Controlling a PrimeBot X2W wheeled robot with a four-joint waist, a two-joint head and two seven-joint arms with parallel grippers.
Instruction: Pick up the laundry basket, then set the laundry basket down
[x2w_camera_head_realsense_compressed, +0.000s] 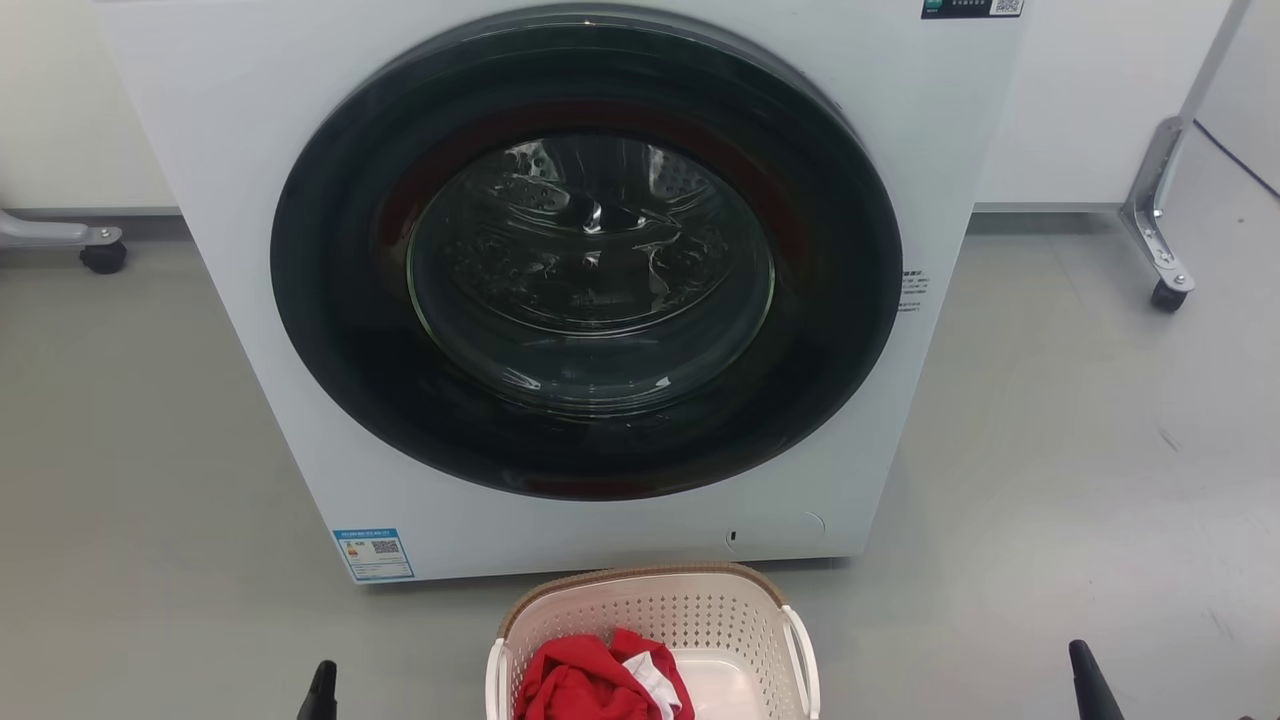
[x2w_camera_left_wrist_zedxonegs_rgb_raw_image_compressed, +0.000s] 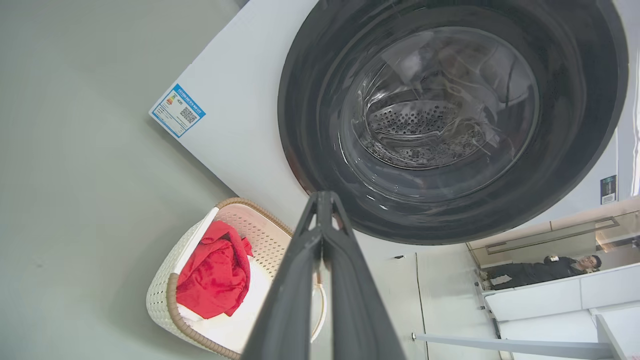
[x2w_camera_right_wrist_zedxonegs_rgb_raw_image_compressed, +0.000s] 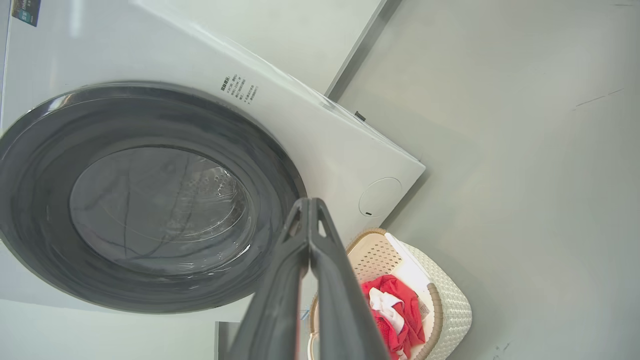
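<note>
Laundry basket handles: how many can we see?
2. Left handle and right handle, one on each side of the laundry basket; head view crops its near end.

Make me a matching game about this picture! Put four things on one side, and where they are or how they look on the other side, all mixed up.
Things:
1. laundry basket
2. red clothes
3. washer door
4. blue sticker

Places or states:
A. round, dark and shut
B. inside the basket
C. on the floor, right in front of the washer
D. lower left corner of the washer's white front

Pairs: 1-C, 2-B, 3-A, 4-D
</note>
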